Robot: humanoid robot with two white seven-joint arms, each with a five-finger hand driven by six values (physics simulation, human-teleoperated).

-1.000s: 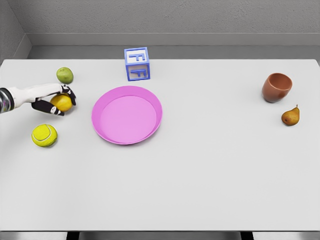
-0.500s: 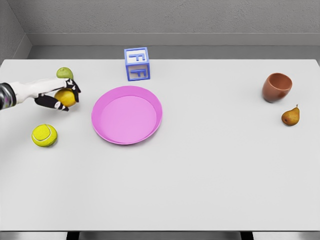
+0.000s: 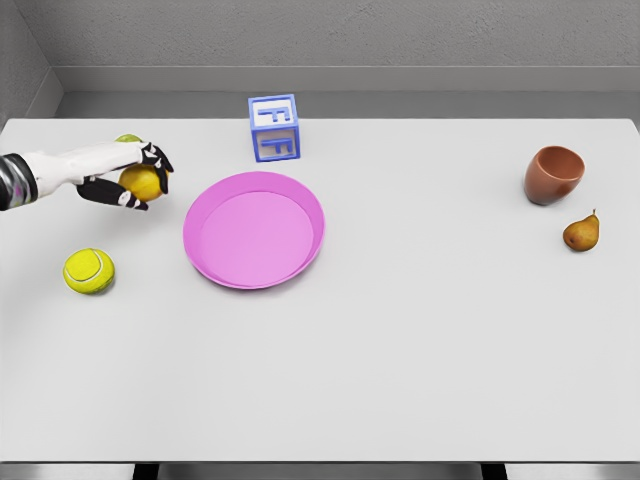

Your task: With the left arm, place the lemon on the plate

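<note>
My left hand (image 3: 140, 178) comes in from the left edge and is shut on the yellow lemon (image 3: 142, 183), held above the table to the left of the pink plate (image 3: 254, 229). The plate lies flat with nothing on it, a short gap to the right of the hand. The hand covers most of a green fruit (image 3: 127, 139) behind it. The right arm is out of view.
A yellow tennis ball (image 3: 89, 270) lies near the left edge below the hand. A blue letter block (image 3: 274, 128) stands behind the plate. At the far right are a brown cup (image 3: 553, 174) and a small pear (image 3: 581, 233).
The left hand has lifted the lemon off the table and carried it up and to the right toward the plate, now overlapping the green fruit.
</note>
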